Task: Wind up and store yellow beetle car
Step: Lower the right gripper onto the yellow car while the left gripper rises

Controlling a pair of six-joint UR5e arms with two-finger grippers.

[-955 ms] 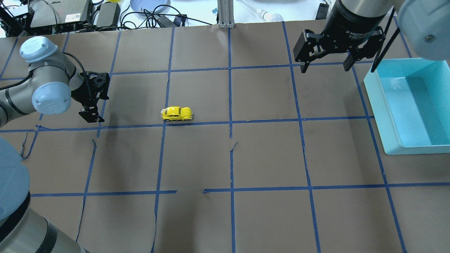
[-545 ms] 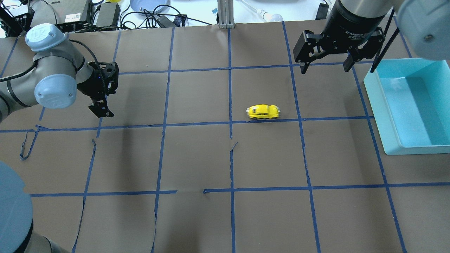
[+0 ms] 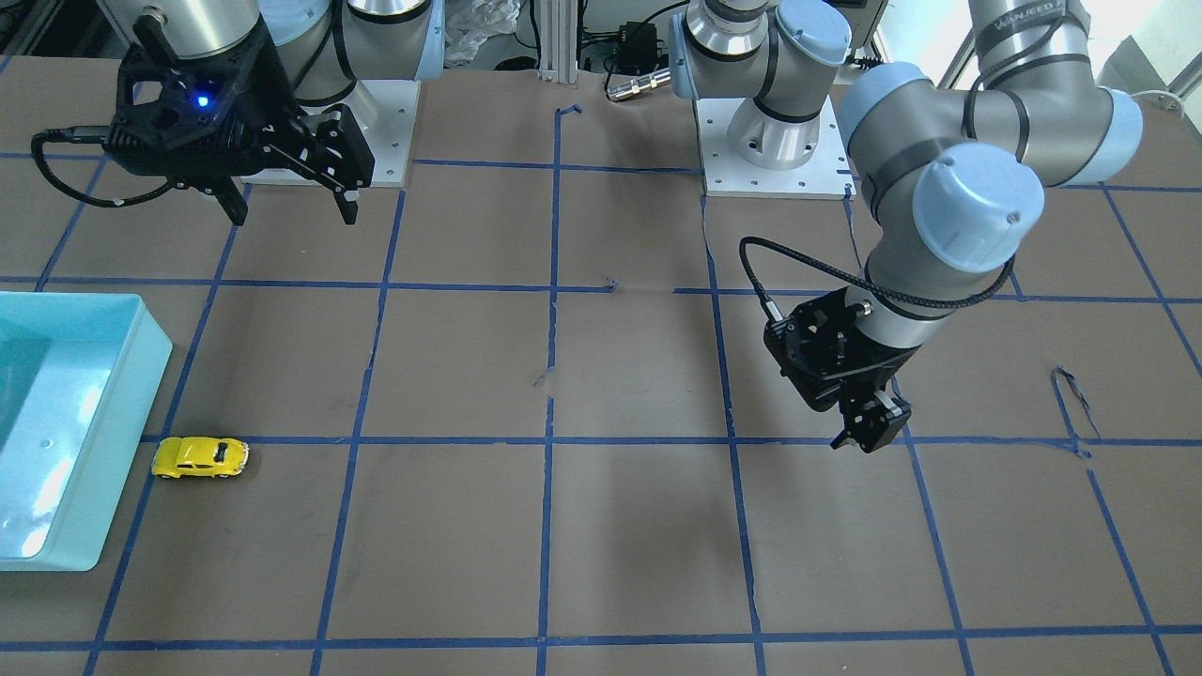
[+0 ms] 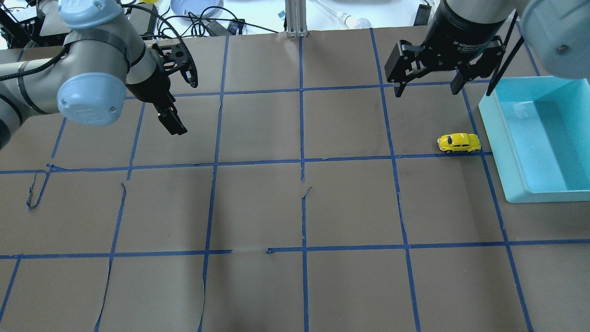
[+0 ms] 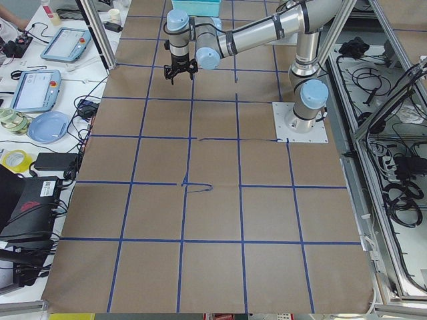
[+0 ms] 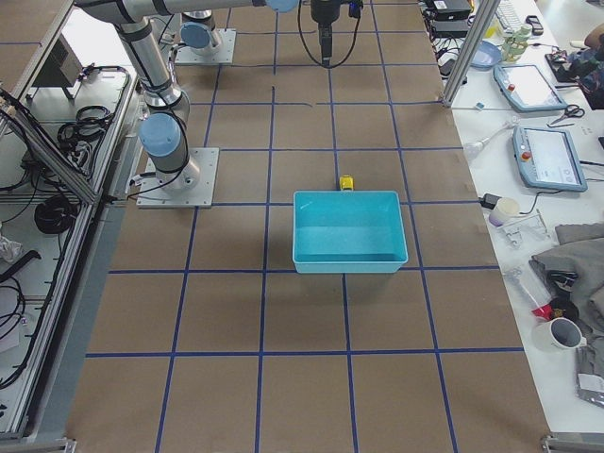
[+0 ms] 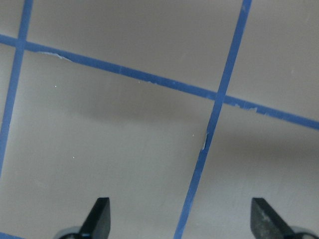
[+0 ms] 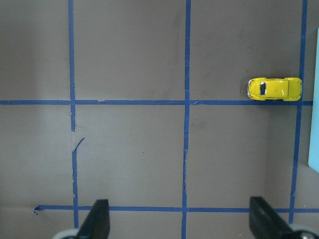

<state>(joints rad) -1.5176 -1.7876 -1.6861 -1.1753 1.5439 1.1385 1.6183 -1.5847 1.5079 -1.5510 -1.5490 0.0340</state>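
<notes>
teal bin (image 4: 544, 196), yellow beetle car (image 4: 458, 142) just outside

Yellow beetle car (image 4: 459, 142) is sitting just beside the teal bin (image 4: 501, 154).
The right gripper (image 4: 427, 90) is hovering near the bin, jaws spread; the left gripper (image 4: 187, 109) is hanging well apart from it.

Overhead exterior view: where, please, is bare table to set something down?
Bare: the squares between the left gripper and the yellow beetle car, and both rows nearer the robot. Crowded: the car close beside the teal bin.
</notes>
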